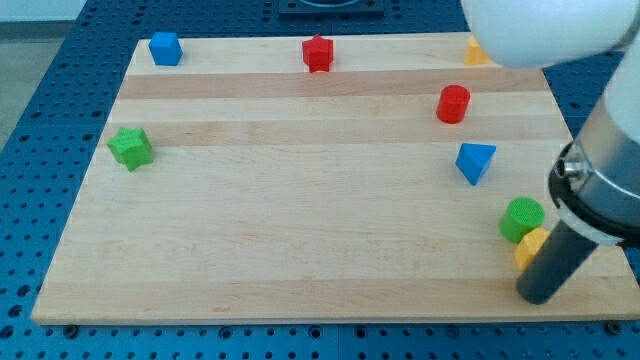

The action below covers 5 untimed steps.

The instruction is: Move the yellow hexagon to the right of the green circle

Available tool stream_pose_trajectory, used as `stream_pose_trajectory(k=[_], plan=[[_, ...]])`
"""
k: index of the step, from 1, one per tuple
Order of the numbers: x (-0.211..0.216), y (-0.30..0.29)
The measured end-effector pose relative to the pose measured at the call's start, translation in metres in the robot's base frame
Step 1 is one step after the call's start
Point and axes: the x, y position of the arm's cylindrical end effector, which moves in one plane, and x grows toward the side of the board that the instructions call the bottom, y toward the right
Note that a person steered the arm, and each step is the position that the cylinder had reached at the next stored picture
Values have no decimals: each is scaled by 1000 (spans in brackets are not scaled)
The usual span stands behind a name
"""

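The green circle [522, 218] is a round green block near the board's right edge, low in the view. The yellow hexagon [530, 247] lies just below it, touching or nearly touching, and is partly hidden by my dark rod. My tip [538, 297] is at the rod's lower end, just below the yellow hexagon and close against it.
On the wooden board [300, 200] lie a blue triangle [476, 161], a red cylinder [453, 104], a red star-like block [318, 53], a blue cube [165, 48], a green star-like block [131, 148] and a yellow block [473, 50] partly hidden by the white arm [545, 30].
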Motion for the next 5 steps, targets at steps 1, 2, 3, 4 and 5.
stream_pose_trajectory(k=[1, 2, 3, 4, 5], plan=[[-1, 11], [-25, 12], [-44, 12], [-63, 13], [-89, 13]])
